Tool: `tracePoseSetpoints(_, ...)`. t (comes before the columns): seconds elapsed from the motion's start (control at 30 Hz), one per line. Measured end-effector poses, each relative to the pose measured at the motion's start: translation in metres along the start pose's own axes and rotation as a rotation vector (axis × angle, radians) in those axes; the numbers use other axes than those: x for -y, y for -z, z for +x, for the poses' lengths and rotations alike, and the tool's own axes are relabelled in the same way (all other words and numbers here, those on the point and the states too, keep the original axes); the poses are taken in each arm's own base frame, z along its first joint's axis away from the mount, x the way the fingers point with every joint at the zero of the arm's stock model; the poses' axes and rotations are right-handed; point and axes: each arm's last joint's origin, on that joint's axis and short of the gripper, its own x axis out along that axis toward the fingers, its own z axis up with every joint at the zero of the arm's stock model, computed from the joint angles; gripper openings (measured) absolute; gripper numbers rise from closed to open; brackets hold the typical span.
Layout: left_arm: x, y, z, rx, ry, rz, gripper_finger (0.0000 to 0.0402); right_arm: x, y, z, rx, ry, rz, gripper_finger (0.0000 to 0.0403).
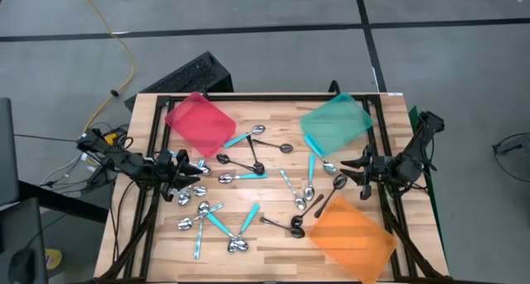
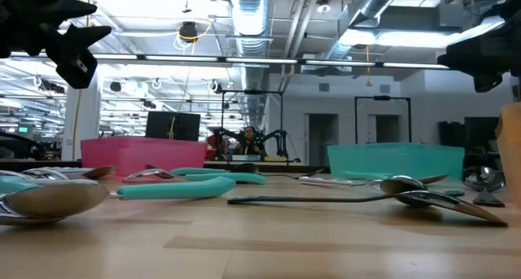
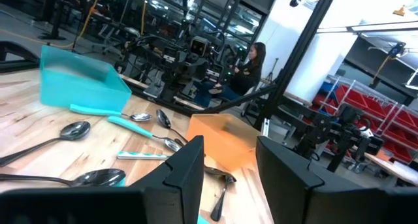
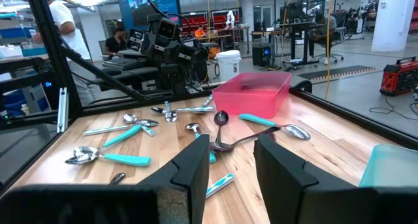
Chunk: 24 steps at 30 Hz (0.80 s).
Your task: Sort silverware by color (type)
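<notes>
Several small spoons lie scattered flat over the middle of the wooden table (image 1: 273, 263). Some are all silver (image 1: 300, 197), some have teal handles (image 1: 217, 224), some are black (image 1: 286, 226). My left gripper (image 1: 197, 170) hovers level over the table's left side, open, with nothing between its fingers (image 3: 189, 175). My right gripper (image 1: 349, 166) hovers level over the right side, also open, its fingers (image 4: 192, 175) bare. Both point toward the spoons in the middle. In the low view a teal-handled spoon (image 2: 187, 189) and a black one (image 2: 326, 199) lie in front.
A red tray (image 1: 199, 122) stands at the far left, a teal tray (image 1: 335, 122) at the far right and an orange tray (image 1: 352, 234) at the near right. A black frame (image 1: 265, 98) rims the table. People (image 3: 251, 64) are in the room beyond.
</notes>
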Motion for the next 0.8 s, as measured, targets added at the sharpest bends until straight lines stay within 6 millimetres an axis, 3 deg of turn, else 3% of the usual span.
tracePoseSetpoints(0.17, -0.0023, -0.0014, -0.0001, 0.035, -0.084, 0.087, 0.0123, 0.0, 0.0, 0.0, 0.0, 0.0, 0.0, 0.0143)
tracePoseSetpoints(0.4, -0.0032, -0.0023, -0.0003, 0.056, -0.123, 0.063, 0.0123, 0.0, -0.0001, 0.0, 0.0, 0.0, 0.0, 0.0143)
tracePoseSetpoints(0.7, -0.003, -0.002, -0.0002, 0.069, -0.101, -0.288, 0.0123, 0.0, 0.0, 0.0, 0.0, 0.0, -0.001, 0.0143)
tracePoseSetpoints(0.8, -0.0034, -0.0021, -0.0003, 0.084, -0.109, -0.415, 0.0123, 0.0011, 0.0, 0.0004, 0.001, 0.03, -0.101, 0.0143)
